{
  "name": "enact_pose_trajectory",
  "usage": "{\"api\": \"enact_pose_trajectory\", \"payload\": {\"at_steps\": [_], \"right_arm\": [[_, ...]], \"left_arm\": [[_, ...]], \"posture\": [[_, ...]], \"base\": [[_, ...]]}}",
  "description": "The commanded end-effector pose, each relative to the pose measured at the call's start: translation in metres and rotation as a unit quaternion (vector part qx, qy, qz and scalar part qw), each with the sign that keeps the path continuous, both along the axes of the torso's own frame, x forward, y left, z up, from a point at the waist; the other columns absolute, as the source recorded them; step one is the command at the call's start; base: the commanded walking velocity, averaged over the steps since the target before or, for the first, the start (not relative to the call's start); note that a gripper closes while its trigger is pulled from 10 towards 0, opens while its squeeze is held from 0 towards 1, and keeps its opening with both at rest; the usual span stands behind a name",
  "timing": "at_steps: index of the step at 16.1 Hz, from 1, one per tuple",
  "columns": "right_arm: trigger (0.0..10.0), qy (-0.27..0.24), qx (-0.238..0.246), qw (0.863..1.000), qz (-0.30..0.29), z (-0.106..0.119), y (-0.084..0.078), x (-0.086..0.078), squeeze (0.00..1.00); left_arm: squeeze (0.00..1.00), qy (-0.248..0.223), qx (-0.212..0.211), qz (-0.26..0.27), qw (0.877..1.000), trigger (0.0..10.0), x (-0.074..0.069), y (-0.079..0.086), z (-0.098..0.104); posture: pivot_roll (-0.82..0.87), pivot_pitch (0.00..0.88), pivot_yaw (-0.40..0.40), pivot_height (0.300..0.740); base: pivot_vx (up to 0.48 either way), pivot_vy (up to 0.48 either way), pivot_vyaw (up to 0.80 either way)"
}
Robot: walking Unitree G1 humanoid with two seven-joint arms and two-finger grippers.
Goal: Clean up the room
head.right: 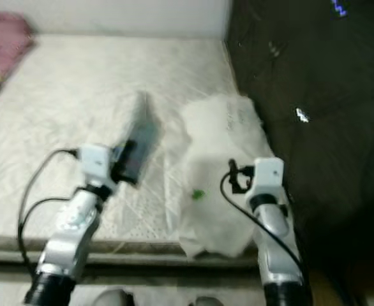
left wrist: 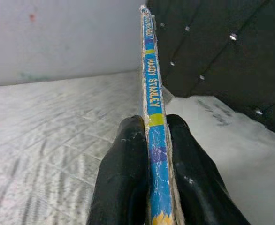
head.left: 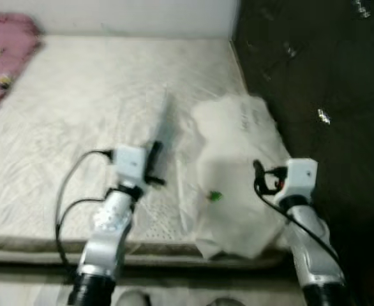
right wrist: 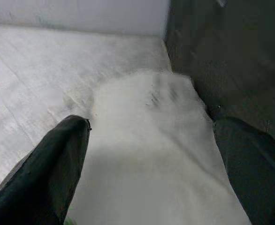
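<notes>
Two grippers reach over a bed (head.left: 78,108). The left gripper (left wrist: 149,140) is clamped on a thin book (left wrist: 151,84), spine up, held above the mattress, probably for carrying away. The right gripper (right wrist: 151,154) hovers with fingers wide apart over a white pillow (head.left: 238,166), seemingly ready to grasp it.

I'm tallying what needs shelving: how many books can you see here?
1. A thin book, spine reading "Mandy Stanley", is clamped in the left gripper above the mattress. Others could lie hidden under the white pillow.
</notes>
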State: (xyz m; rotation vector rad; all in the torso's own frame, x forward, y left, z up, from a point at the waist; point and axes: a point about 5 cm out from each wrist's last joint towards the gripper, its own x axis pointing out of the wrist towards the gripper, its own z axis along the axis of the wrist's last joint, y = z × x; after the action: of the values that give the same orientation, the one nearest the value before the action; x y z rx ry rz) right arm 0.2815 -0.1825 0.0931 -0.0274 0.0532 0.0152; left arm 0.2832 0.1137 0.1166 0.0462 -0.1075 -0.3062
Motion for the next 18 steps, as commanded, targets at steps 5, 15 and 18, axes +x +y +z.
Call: {"api": "enact_pose_trajectory", "payload": {"at_steps": [5, 15, 18], "right_arm": [[10.0, -0.003, 0.004, 1.0, 0.01, 0.0003, 0.0082, 0.0008, 0.0], [10.0, 0.0, -0.001, 1.0, 0.005, -0.0007, 0.0049, 0.0016, 0.0], [10.0, 0.0, -0.003, 1.0, 0.003, -0.0005, 0.0043, 0.0018, 0.0]], "left_arm": [[0.0, -0.008, -0.001, 0.04, 0.999, 10.0, 0.0012, 0.0149, 0.005], [0.0, 0.0, -0.001, 0.044, 0.999, 10.0, 0.003, 0.0159, 0.0035], [0.0, 0.002, 0.002, 0.063, 0.998, 10.0, 0.0044, 0.0195, 0.0022]], "posture": [[-0.05, 0.075, -0.017, 0.74], [-0.05, 0.076, -0.019, 0.74], [-0.05, 0.076, -0.019, 0.74]], "base": [[0.054, 0.0, 0.0], [0.0, 0.432, 0.0], [0.0, 0.16, 0.0]]}}
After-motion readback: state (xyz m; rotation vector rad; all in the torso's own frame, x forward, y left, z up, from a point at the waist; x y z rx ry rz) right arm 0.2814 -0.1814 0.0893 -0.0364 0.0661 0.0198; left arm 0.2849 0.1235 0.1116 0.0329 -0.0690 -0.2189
